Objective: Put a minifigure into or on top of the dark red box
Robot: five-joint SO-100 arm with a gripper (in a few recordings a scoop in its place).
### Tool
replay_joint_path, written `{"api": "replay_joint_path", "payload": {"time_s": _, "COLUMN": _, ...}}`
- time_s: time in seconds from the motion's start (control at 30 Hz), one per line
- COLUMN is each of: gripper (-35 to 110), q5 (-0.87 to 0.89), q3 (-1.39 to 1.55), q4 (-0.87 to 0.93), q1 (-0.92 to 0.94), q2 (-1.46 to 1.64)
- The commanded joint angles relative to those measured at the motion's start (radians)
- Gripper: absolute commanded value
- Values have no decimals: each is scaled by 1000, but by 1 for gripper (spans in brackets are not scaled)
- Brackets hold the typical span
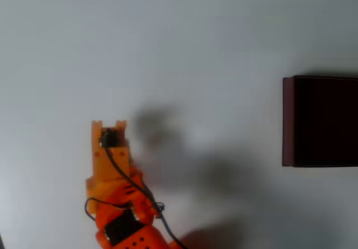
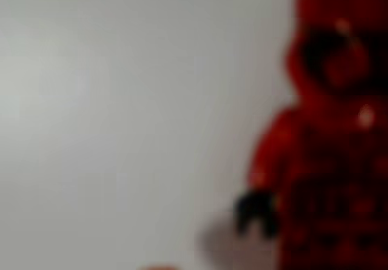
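The gripper [image 1: 109,127] is seen well left of the dark red box [image 1: 288,120] in the overhead view; its jaw state cannot be told. The minifigure [image 2: 330,142] is seen blurred, close up, in the wrist view.

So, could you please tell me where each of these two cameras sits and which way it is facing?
Overhead view: fixed above the table, looking straight down; it shows the orange arm at lower left and the dark red box at the right edge.
Wrist view: rides on the arm, looking close and blurred at the minifigure against the pale table; whether the hand holds it cannot be told.
Shared: the pale table surface.
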Motion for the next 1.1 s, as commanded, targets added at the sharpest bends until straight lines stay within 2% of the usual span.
{"api": "replay_joint_path", "payload": {"time_s": 0.0, "gripper": 18, "q5": 8, "q3": -14, "q4": -40, "q1": -5, "q2": 12}}
{"api": "replay_joint_path", "payload": {"time_s": 0.43, "gripper": 15, "q5": 52, "q3": 43, "q4": -132, "q1": -20, "q2": 21}}
{"api": "replay_joint_path", "payload": {"time_s": 0.57, "gripper": 15, "q5": 114, "q3": 52, "q4": -189, "q1": -23, "q2": 0}}
{"api": "replay_joint_path", "payload": {"time_s": 0.7, "gripper": 15, "q5": 133, "q3": 55, "q4": -284, "q1": 14, "q2": -66}}
{"api": "replay_joint_path", "payload": {"time_s": 0.9, "gripper": 14, "q5": 118, "q3": 41, "q4": -288, "q1": 57, "q2": -91}}
{"api": "replay_joint_path", "payload": {"time_s": 1.07, "gripper": 14, "q5": 133, "q3": 41, "q4": -387, "q1": 91, "q2": -110}}
